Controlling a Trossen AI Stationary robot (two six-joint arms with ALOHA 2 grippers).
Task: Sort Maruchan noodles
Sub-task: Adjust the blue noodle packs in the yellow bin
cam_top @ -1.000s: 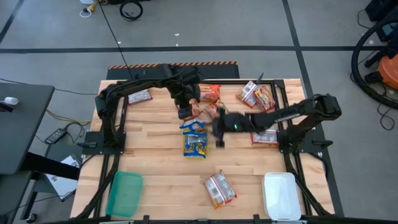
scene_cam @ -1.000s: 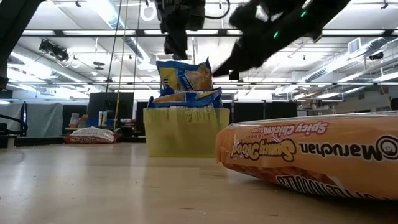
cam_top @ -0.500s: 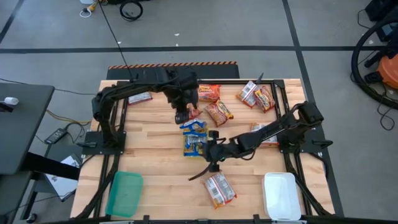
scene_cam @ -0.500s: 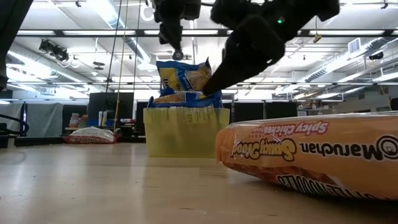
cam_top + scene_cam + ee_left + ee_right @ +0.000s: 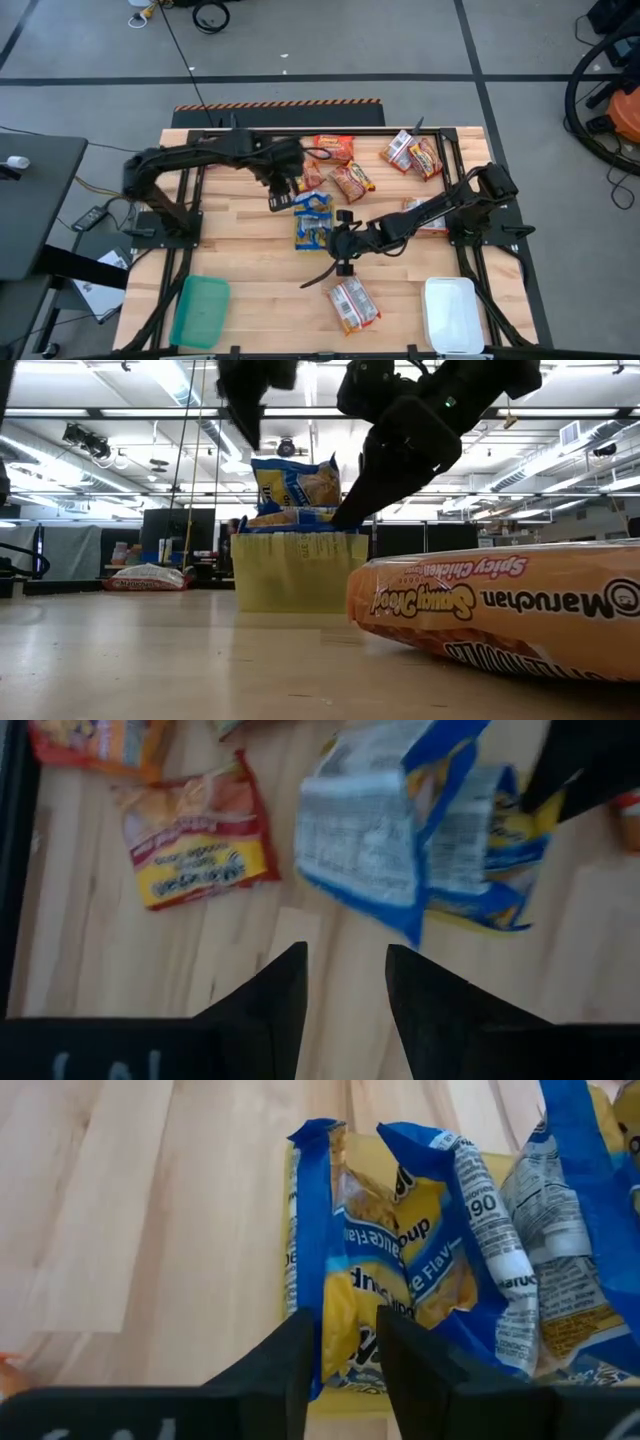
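Several blue-and-yellow noodle packets [image 5: 313, 218] stand and lie in a yellow tray [image 5: 295, 572] at mid-table. My left gripper [image 5: 279, 194] hangs open and empty just left of them. The nearest packet shows in the left wrist view [image 5: 385, 830]. My right gripper [image 5: 343, 246] is open, low at the tray's right near side. Its fingers flank the end of one blue packet [image 5: 345, 1280]. Orange-red packets [image 5: 334, 149] [image 5: 351, 180] lie farther back. My right gripper's open fingers [image 5: 275, 1370] stand on either side of the blue edge [image 5: 308, 1280] of a packet in the tray, slanting down from the table's right side. I cannot tell whether they touch it.
Silver-white and orange packets lie at the far right [image 5: 413, 154], right [image 5: 425, 216], far left [image 5: 225, 155] and near middle [image 5: 353, 303]. A green tray [image 5: 200, 310] and a white tray [image 5: 452, 315] sit at the near edge. An orange packet [image 5: 500, 610] fills the low view's right.
My left gripper has drawn away from above the blue packets toward the table's left and a little nearer, staying open. My right gripper has swung from beside the orange packets toward the near edge and down to the tray's side, then held there.
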